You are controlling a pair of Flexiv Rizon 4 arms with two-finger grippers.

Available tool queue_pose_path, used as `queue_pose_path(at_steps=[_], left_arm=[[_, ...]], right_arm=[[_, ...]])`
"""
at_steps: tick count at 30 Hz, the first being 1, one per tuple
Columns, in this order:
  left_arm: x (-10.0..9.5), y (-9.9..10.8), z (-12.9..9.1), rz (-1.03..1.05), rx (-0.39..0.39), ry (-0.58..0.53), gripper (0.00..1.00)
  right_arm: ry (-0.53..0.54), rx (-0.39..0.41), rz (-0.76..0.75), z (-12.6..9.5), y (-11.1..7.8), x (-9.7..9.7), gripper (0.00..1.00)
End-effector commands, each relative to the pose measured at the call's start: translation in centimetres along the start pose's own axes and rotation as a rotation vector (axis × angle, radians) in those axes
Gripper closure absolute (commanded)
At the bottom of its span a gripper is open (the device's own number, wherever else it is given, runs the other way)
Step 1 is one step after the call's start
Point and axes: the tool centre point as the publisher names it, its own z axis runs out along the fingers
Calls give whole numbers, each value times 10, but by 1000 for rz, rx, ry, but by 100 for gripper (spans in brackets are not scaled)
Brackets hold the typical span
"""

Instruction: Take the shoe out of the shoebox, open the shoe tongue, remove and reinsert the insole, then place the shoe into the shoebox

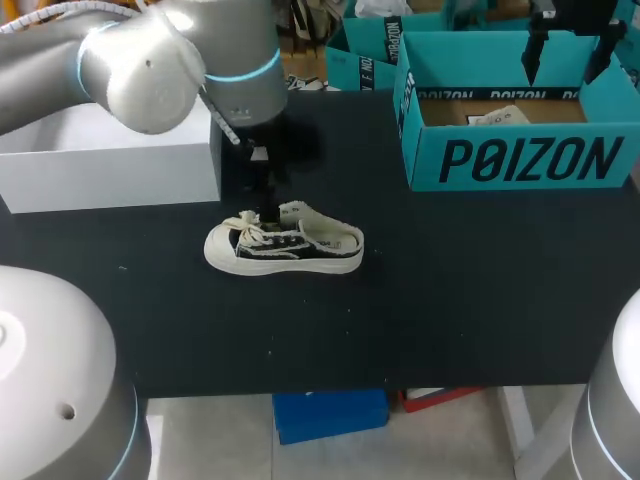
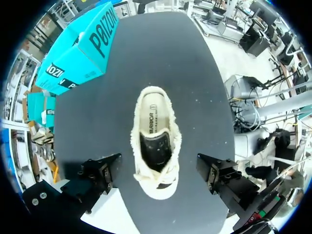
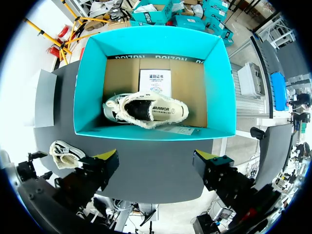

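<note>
The sneaker (image 1: 283, 247) lies on the black table (image 1: 450, 300), left of the teal shoebox (image 1: 520, 160). The left gripper (image 2: 158, 171) hangs over its laces (image 2: 165, 176) with fingers wide apart. It should stay open and draw away from the shoe, up and to the left. The right gripper (image 3: 155, 163), also spread, hovers over the shoebox.

canvas shoe (image 1: 288, 249), cardboard shoebox (image 1: 530, 160); matt table (image 1: 450, 300)

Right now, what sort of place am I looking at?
Probably a robot test bench: a left gripper and right gripper over a black table, with a shoe and teal shoebox.
</note>
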Motion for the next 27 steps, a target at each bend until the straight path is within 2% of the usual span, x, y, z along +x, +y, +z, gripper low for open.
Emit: queue_pose_path(at_steps=[1,5,14,23,27], left_arm=[[-3,32,-25,-20,138,72,0],[-5,49,-39,-29,185,91,0],[-7,91,-61,-82,316,11,0],[1,115,-75,-66,442,29,0],[1,121,-80,-76,475,21,0]], right_arm=[[-1,2,0,0,1,0,0],[-1,2,0,0,1,0,0],[-1,2,0,0,1,0,0],[-1,2,0,0,1,0,0],[-1,2,0,0,1,0,0]])
